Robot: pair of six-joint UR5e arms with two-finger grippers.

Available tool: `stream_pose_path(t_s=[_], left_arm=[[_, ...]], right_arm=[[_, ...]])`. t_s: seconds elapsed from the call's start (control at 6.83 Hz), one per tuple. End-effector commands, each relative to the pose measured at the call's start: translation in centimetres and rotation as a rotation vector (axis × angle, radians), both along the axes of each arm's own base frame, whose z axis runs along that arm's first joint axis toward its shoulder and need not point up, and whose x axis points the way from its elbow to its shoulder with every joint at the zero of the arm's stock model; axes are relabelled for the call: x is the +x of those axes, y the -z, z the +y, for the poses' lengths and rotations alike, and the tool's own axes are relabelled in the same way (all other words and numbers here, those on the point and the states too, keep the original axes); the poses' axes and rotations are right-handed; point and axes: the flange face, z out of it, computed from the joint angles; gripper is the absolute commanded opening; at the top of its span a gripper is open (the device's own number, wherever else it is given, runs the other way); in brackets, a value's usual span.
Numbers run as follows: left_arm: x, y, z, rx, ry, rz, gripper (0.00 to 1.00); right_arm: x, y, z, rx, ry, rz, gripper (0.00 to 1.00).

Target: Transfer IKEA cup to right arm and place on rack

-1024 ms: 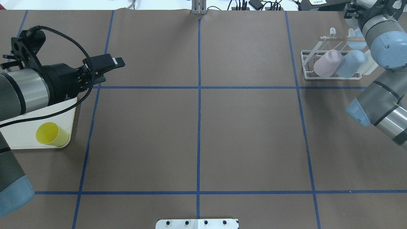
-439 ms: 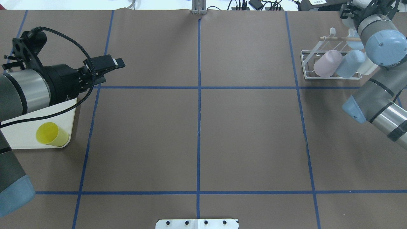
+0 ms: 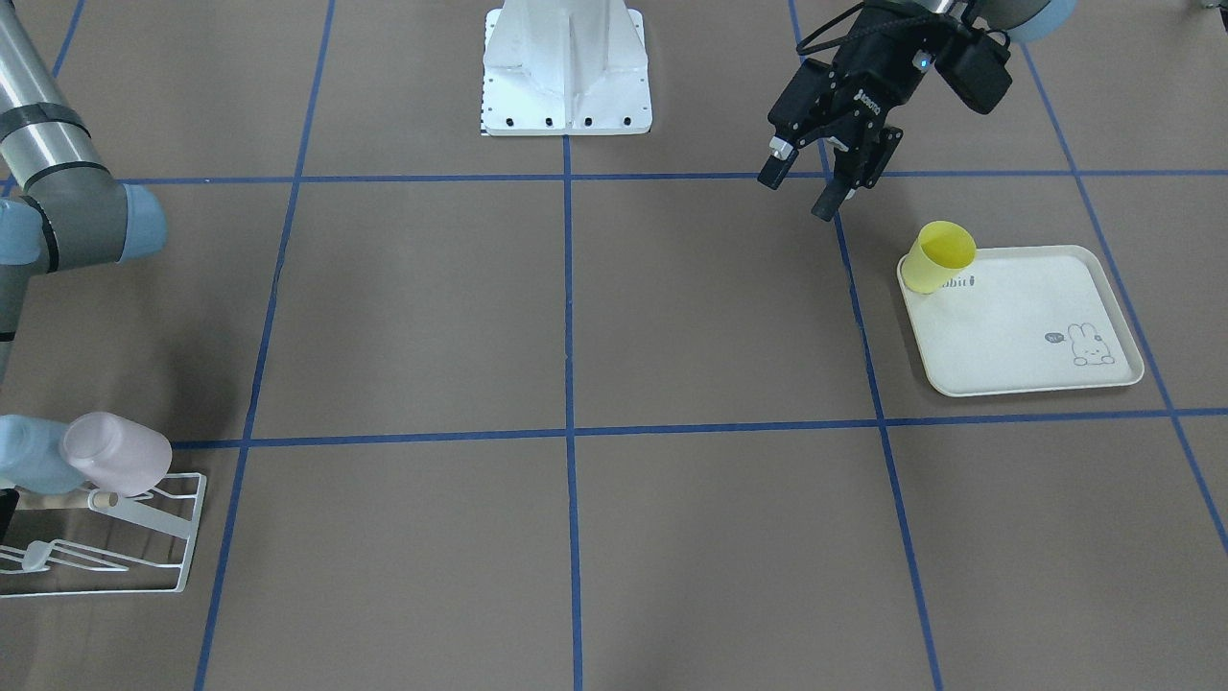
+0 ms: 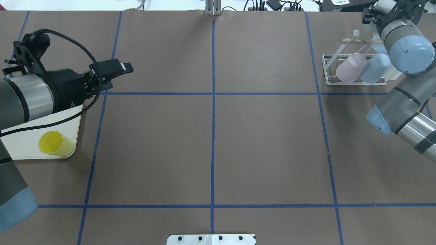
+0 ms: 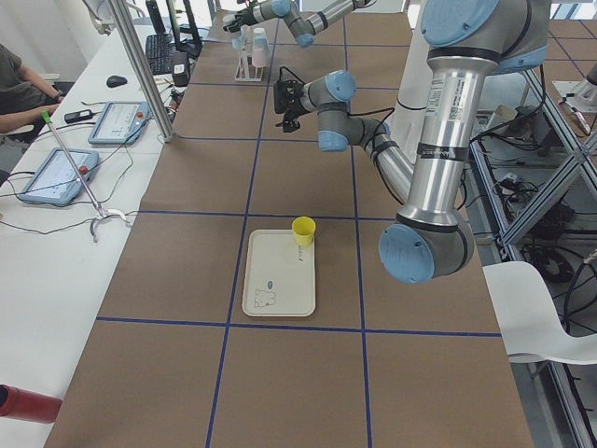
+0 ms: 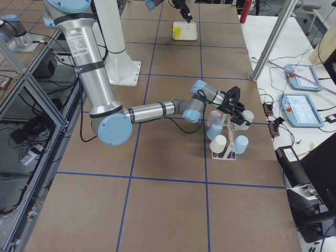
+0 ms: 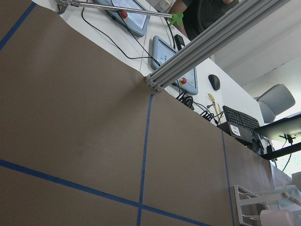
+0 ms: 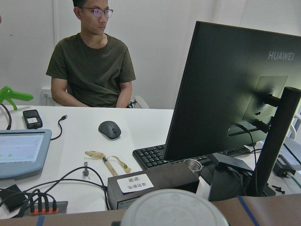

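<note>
A yellow cup (image 3: 938, 257) stands upright on the corner of the cream rabbit-print tray (image 3: 1017, 326), also seen from overhead as the yellow cup (image 4: 54, 143). My left gripper (image 3: 801, 192) hovers above the table beside the tray, open and empty, apart from the cup. The white wire rack (image 4: 354, 81) at the far right carries a pink cup (image 4: 351, 67) and a blue cup (image 4: 374, 68). My right gripper (image 6: 239, 109) holds a white cup at the rack's far side. That white cup (image 8: 174, 209) fills the bottom of the right wrist view. Its fingers are hidden.
The white robot base plate (image 3: 566, 67) sits at the table's near edge. My right arm's elbow (image 4: 378, 119) hangs over the table's right part. Beyond the far edge, a person (image 8: 91, 61) sits at a desk with a monitor (image 8: 235, 94) and tablets.
The right arm's wrist and elbow have shifted slightly left. The left arm and the yellow cup have stayed put.
</note>
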Motion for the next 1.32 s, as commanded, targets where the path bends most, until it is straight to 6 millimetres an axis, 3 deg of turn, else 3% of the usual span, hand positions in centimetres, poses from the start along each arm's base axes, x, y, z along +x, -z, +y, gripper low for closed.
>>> stream_pose_path(t_s=[0.0,0.44,1.02,1.17], left_arm=[[0.1,0.1,0.0,0.001,-0.002,0.001,0.99],[0.1,0.0,0.0,-0.003,-0.001,0.002,0.99],[0.1,0.0,0.0,-0.006,-0.001,0.004,0.99],[0.1,0.0,0.0,-0.006,-0.001,0.004,0.99]], right_arm=[[-0.4,-0.6,0.1,-0.008,0.006,0.005,0.0],[0.0,-2.8,0.7,-0.014,0.006,0.011,0.0],[0.1,-3.6,0.8,-0.025,0.006,0.017,0.0],[0.1,-3.6,0.8,-0.025,0.006,0.016,0.19]])
